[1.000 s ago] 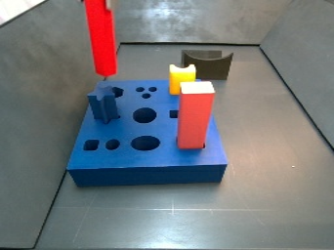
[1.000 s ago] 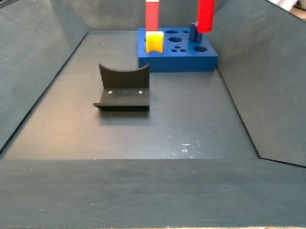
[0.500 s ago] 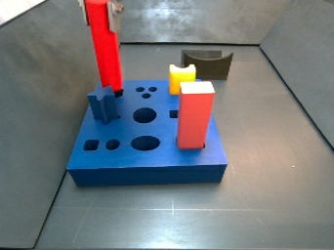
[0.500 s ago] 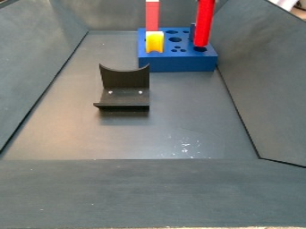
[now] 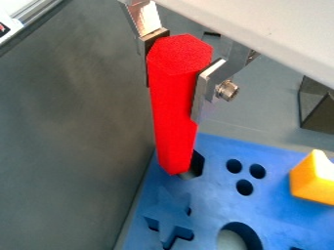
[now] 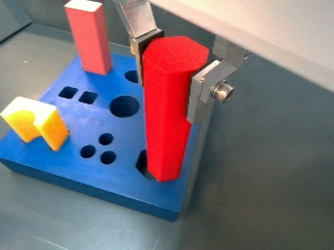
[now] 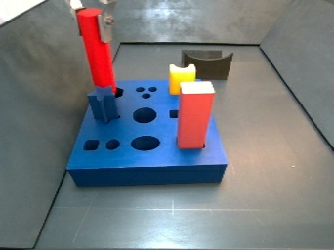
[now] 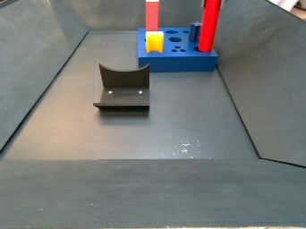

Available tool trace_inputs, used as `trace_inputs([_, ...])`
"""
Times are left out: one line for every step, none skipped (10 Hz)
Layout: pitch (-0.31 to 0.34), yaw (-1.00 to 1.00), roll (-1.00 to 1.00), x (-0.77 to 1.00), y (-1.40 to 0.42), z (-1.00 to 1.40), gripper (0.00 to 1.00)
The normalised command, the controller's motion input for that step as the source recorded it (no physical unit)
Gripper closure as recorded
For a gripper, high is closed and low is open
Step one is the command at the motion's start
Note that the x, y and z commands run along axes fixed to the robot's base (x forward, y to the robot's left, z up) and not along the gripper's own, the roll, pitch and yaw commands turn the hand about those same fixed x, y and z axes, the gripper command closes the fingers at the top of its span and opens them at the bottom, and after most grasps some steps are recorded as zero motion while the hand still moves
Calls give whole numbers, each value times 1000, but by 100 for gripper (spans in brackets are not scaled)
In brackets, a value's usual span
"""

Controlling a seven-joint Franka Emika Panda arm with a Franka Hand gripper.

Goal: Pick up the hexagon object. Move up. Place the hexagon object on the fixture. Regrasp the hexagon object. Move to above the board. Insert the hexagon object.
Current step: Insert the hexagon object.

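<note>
The hexagon object [image 7: 96,51], a long red faceted bar, stands upright with its lower end beside a hole at a corner of the blue board [image 7: 144,146]. My gripper [image 7: 94,13] is shut on the bar's top end. In both wrist views the silver fingers [image 5: 212,84] [image 6: 208,84] press on opposite sides of the bar [image 5: 175,103] [image 6: 170,107], whose foot is beside the board's corner hole [image 6: 92,132]. The dark fixture [image 7: 206,63] [image 8: 122,88] stands bare on the floor, apart from the board [image 8: 180,59].
On the board stand a thick red block with a cream top [image 7: 196,112] [image 6: 89,37], a yellow notched piece [image 7: 182,76] [image 6: 37,122] and a blue star-shaped peg [image 7: 102,105]. Grey walls enclose the floor on all sides.
My gripper has moved down with the red bar. The bar's lower end has gone from just above the board down to beside the corner hole.
</note>
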Motion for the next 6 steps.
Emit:
trace_inputs([-19,0,0,3,0,-234,100])
trace_inputs([-19,0,-51,220,0,-269,100])
trace_inputs([0,-77,-104,469,-86,-449,100])
trace_inputs([0,-83,-49,437,-43,-434,100])
trace_inputs([19,-106,0,431,0,-366,100])
trace_inputs([0,0,66,211,40,-389,100])
